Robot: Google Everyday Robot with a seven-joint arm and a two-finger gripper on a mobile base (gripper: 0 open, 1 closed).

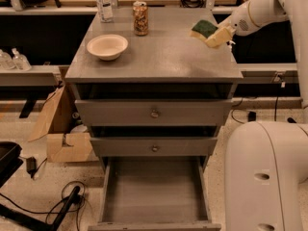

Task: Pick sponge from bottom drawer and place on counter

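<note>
drawers (154, 191) 3; sponge (204, 29) 1; bowl (107, 46) 1; can (140, 18) 1; bottles (103, 3) maybe 3; gripper (214, 36) 1, over counter (159, 57)

Warm, dimmish light is coming down from above, spreading evenly over the grey tabletop (159, 57). The pale gripper (214, 35), clutching the sponge (204, 28) over the far right corner, is catching the brightest glow. Dark shadow is pooling above both upper drawers (154, 113).
</note>
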